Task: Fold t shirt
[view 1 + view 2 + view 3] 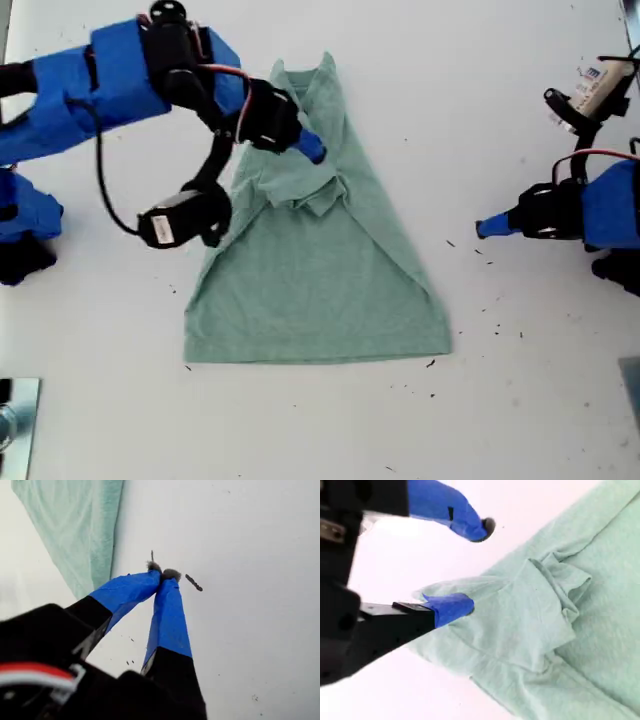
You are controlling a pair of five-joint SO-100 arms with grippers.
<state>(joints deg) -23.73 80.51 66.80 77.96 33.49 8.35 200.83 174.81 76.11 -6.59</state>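
My second arm reaches in from the exterior view's nine o'clock side, elbow raised, forearm angled down over the t shirt, which lies on the white table near the middle of that view, sleeves folded inward so it tapers toward twelve o'clock. My second gripper hovers over the bunched fabric near the collar, its jaws spread wide; one blue-taped finger rests against the cloth edge, nothing is clamped. My first arm sits at three o'clock in the exterior view, well apart from the shirt. My first gripper has its tips pressed together over bare table, gripping nothing.
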